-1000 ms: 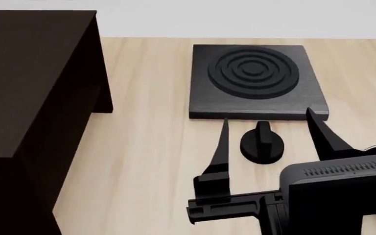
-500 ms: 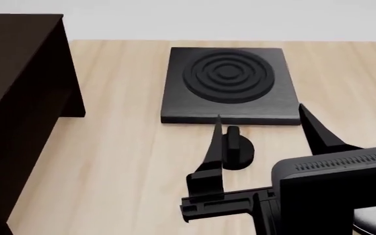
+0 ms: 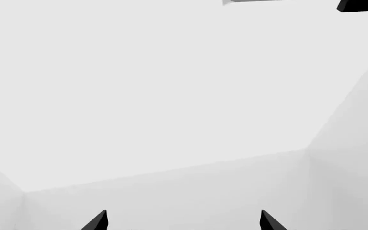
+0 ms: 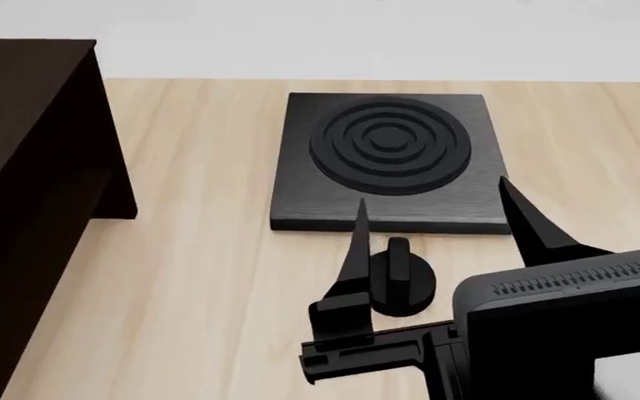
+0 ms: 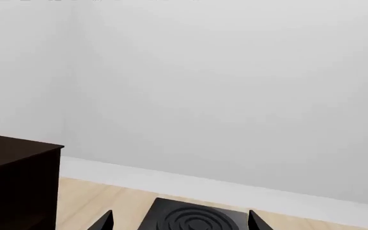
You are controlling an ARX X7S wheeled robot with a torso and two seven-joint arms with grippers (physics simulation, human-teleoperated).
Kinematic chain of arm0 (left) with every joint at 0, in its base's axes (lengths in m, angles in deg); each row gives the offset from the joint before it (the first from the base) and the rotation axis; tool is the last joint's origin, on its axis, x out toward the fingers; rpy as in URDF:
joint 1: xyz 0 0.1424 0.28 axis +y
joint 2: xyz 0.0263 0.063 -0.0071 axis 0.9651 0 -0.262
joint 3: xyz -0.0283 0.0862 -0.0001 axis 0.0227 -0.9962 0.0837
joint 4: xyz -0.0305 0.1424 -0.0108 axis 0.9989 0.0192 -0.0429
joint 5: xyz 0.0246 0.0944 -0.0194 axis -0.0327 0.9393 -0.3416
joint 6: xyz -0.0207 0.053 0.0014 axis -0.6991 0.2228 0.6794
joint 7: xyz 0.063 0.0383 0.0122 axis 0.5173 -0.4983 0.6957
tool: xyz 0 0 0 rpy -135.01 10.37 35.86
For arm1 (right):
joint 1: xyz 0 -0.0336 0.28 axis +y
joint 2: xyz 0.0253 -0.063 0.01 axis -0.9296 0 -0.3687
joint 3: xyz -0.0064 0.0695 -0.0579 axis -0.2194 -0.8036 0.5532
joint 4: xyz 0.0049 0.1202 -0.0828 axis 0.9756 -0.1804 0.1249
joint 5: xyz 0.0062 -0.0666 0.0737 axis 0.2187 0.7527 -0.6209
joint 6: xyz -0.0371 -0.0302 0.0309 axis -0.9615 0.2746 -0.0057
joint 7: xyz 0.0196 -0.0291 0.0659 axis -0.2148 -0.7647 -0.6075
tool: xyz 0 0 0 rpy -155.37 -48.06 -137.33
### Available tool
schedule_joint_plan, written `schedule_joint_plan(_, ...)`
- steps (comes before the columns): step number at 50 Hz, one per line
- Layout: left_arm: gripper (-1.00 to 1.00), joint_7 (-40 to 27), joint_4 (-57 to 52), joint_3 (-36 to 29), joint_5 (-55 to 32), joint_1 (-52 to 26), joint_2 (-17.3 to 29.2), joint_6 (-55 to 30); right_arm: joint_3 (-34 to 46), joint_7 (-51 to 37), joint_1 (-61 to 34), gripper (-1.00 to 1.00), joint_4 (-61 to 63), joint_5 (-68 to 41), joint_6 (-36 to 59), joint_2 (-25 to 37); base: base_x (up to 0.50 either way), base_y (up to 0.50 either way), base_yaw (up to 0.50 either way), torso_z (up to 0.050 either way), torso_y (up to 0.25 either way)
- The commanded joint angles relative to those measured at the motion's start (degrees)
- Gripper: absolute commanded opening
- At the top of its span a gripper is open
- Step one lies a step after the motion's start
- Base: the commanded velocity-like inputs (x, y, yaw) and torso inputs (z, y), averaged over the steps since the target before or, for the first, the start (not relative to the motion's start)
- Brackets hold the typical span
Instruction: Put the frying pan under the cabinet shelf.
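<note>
The right gripper (image 4: 437,221) reaches forward from its boxy black wrist, its two pointed fingers spread wide with nothing between them; the left gripper (image 3: 182,221) shows only two parted fingertips.

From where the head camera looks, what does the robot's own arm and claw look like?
The right gripper is matte black all over: two long, thin fingers tapering to sharp points, set on a flat crossbar. Behind sits a boxy black housing with a row of fine ridges. No cables or markings show.

No text, label, brand, number or sign can be read anywhere in these views, neither on the cabinet (image 4: 31,167) nor on the burner plate (image 4: 389,158).
</note>
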State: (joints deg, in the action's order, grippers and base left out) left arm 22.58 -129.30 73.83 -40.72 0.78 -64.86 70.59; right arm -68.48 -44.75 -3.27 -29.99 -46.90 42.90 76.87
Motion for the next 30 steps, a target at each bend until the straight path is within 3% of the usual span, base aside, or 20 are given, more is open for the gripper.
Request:
schedule_joint_plan(1, 1.0, -0.37, 0.03, -0.06, -0.06, -0.14, 0.02, -0.56, -0.55, -0.49, 0.56, 1.0, -0.05, -0.82, -0.63, 0.2, 0.0, 0.0, 0.0, 0.0, 0.0)
schedule_joint_plan(30, 1.0, -0.79, 1.42, -0.64, 1.01, -0.82, 0.27, -0.9, -0.94, -2.42, 1.06, 1.0, 0.32, -2.78, -0.77, 1.16, 0.0, 0.0, 0.0, 0.0, 0.0)
